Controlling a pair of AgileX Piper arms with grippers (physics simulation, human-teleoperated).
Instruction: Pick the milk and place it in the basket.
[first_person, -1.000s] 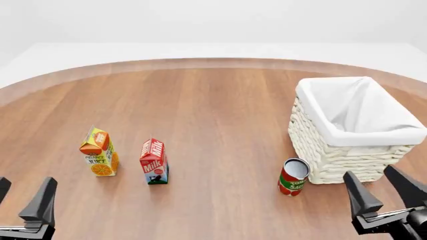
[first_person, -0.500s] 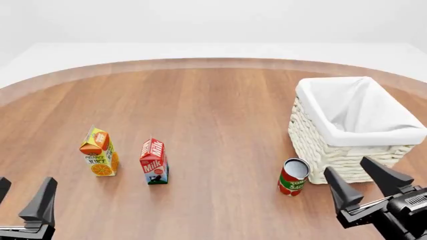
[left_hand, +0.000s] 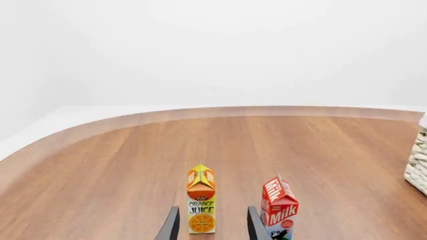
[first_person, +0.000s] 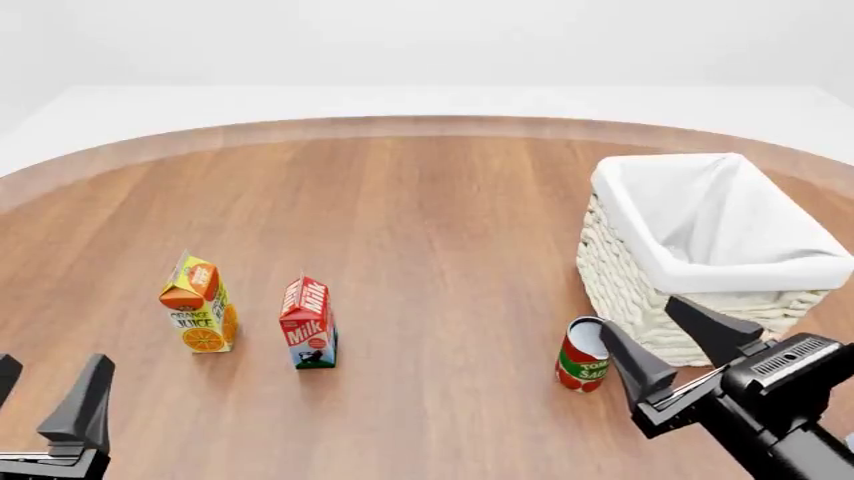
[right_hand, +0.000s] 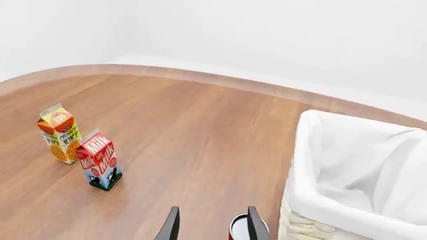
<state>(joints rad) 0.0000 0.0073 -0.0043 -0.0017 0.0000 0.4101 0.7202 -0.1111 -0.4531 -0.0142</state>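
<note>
The milk (first_person: 308, 325) stands upright on the wooden table, left of centre, a red-topped carton with a white and blue base. It also shows in the left wrist view (left_hand: 279, 207) and the right wrist view (right_hand: 99, 161). The basket (first_person: 627, 290), cream wicker with white lining, stands at the right and is empty; it also shows in the right wrist view (right_hand: 303, 150). My left gripper (first_person: 47, 395) is open and empty at the near left edge, well short of the milk. My right gripper (first_person: 643, 315) is open and empty, raised near the basket's near-left corner.
An orange juice carton (first_person: 198, 305) stands just left of the milk, straight ahead of the left gripper (left_hand: 212, 227). A red tomato can (first_person: 585, 355) stands at the basket's near-left corner, just left of the right gripper (right_hand: 212, 225). The table's curved far edge (first_person: 427, 125) runs across the back.
My right gripper has moved left and forward from the near right corner to beside the can and basket corner. The left arm and all objects have not moved.
</note>
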